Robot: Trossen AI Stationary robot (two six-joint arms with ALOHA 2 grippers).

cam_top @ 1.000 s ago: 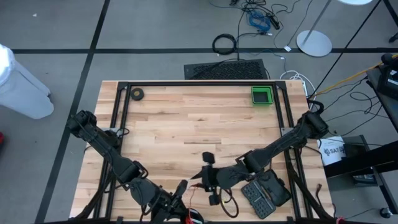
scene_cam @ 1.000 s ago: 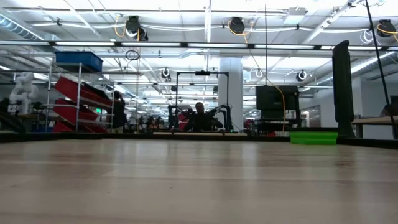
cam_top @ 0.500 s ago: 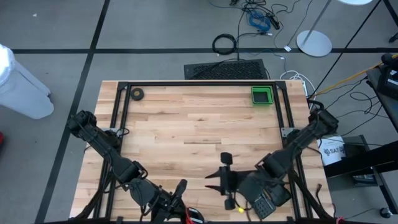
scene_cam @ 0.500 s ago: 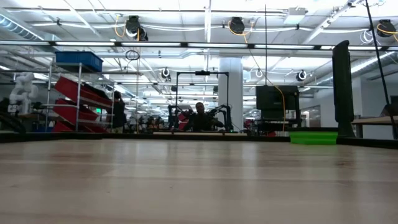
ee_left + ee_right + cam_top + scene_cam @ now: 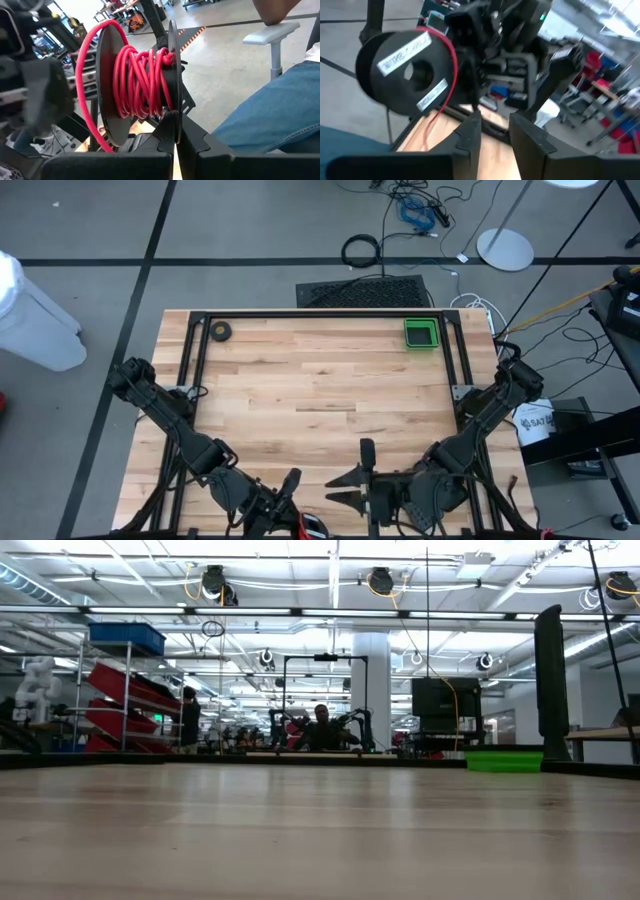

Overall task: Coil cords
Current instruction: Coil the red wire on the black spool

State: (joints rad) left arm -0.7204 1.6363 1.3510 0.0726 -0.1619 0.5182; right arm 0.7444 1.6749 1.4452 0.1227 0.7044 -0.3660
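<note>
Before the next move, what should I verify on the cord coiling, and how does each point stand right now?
1. Black plastic spool clamped by the left gripper: ok, fingers shut on a flange.
2. Thin red wire wound neatly: not ok, one loose loop stands out past the flange.
3. Right gripper open and empty: ok.
4. Right gripper facing the spool, apart from it: ok.
5. Where the wire's free end lies: cannot tell.
</note>
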